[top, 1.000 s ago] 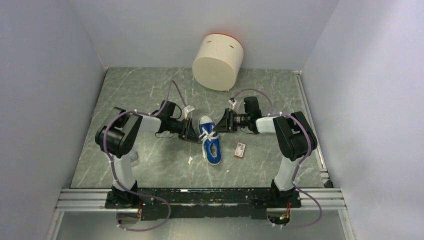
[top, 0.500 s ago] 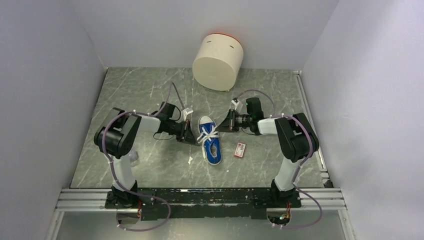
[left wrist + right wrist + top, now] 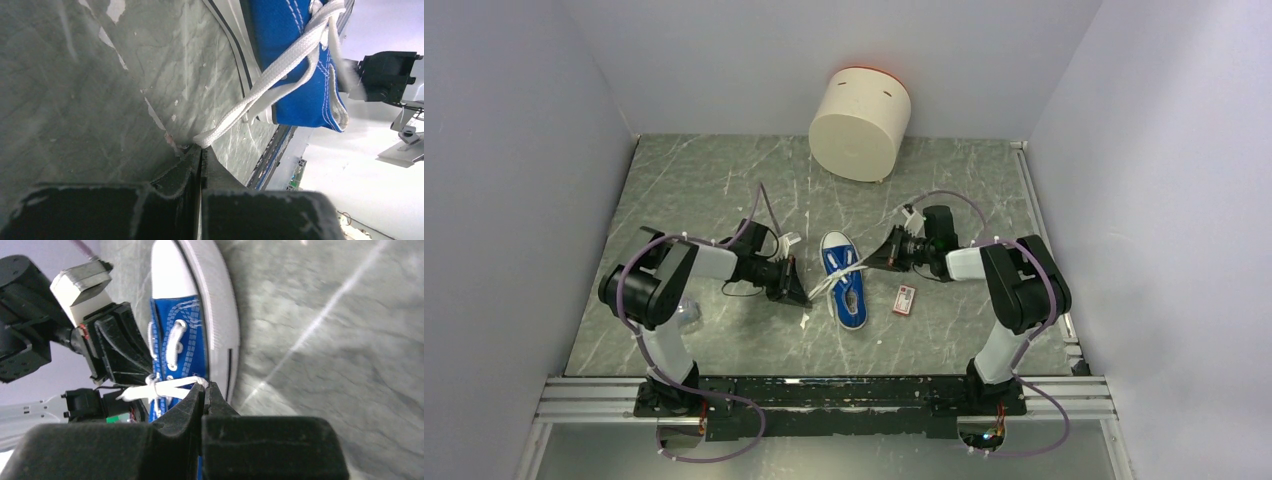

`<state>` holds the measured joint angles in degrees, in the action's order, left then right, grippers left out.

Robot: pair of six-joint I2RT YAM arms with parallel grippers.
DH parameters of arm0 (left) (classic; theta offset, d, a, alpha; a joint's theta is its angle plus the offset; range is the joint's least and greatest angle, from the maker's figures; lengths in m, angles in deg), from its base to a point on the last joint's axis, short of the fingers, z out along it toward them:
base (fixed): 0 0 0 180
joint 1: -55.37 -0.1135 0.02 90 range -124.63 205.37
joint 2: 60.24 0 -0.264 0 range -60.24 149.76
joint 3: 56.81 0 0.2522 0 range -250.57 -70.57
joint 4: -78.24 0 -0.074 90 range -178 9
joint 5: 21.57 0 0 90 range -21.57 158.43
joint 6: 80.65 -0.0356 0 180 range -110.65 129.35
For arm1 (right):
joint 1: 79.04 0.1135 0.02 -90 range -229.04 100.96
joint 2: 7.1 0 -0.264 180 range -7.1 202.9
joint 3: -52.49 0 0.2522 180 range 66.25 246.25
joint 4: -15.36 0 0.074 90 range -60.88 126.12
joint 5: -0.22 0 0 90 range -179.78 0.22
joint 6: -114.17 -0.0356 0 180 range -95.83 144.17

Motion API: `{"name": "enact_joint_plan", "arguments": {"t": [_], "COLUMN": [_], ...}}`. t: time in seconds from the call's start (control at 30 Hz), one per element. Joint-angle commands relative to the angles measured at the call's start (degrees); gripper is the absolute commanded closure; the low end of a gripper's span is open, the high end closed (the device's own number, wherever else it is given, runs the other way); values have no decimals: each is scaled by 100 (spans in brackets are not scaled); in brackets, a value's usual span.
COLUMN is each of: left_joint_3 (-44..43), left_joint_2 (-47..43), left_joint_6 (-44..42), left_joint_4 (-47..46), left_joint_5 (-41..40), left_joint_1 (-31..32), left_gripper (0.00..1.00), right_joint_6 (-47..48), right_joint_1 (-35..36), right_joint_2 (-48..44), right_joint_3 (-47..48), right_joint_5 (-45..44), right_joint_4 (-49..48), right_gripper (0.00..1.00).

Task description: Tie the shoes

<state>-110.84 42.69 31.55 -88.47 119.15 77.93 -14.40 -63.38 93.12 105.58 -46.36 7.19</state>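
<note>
— Where do we find the small blue canvas sneaker with the white rubber sole (image 3: 845, 281)?

— We see it lying near the middle of the grey-green marbled tabletop (image 3: 704, 190), toe cap towards the far wall, between the two black grippers. A small red-and-white flat packet (image 3: 906, 299) lies just to its right, and a cream cylindrical tub (image 3: 860, 122) sits by the back wall.

— And how do we describe the grippers?

— The left gripper (image 3: 201, 150) has its jaws pressed together, pinching a loop of the flat white lace (image 3: 272, 75), which runs taut from the shoe. The right gripper (image 3: 205, 389) is likewise closed tight, nipping the other loop of the bow just beside the sole. The two loops meet over the shoe's top.
</note>
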Motion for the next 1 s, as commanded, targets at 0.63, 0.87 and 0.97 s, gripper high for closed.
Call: {"name": "enact_joint_plan", "arguments": {"t": [0.63, 0.87, 0.97], "left_joint_3": [287, -341, -425], "left_joint_2": [-246, -1339, -1879], "left_joint_6": [-94, -452, -562], "left_joint_4": [309, 1452, 1800], "left_joint_5": [-870, -2202, -2674], "left_joint_1": [-139, -139, -139], "left_gripper": [95, 7, 3], "right_joint_6": [-406, 979, 1396], "right_joint_1": [-347, -85, -81], "right_joint_2": [295, -781, -1375], "right_joint_3": [-265, 605, 708], "right_joint_5": [-252, -811, -1243], "right_joint_4": [-610, 1941, 2753], "right_gripper": [100, 42, 14]}}
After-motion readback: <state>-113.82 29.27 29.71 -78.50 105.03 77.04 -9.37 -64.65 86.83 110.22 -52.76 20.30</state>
